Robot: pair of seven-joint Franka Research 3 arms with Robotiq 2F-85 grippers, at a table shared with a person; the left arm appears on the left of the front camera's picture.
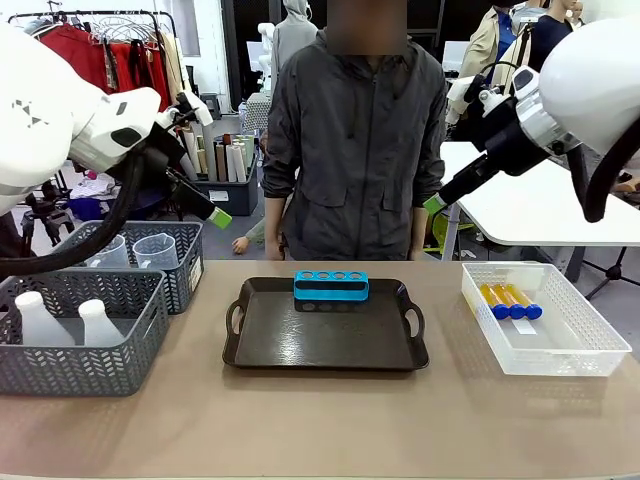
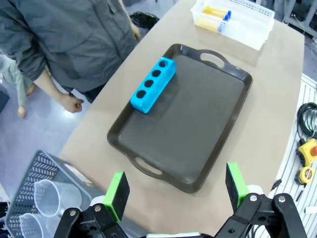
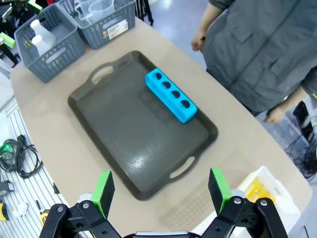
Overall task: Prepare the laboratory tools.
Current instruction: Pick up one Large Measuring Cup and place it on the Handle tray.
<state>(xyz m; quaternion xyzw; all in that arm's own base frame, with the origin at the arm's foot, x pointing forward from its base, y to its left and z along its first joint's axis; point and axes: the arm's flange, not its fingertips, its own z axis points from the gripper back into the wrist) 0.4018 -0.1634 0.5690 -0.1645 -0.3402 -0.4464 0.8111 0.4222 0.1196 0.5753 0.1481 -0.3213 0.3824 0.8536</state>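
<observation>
My left arm (image 1: 60,120) and right arm (image 1: 600,70): glossy white shells, thick black cables (image 1: 118,210). On left gripper (image 2: 176,187) and right gripper (image 3: 161,189): black linkages, green pads (image 2: 118,191), silver screws.

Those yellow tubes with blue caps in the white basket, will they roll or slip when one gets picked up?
Likely yes: the tubes look round and smooth, so one could roll if nudged. They lie side by side, so lifting one may shift its neighbours. Small, so probably light.
</observation>
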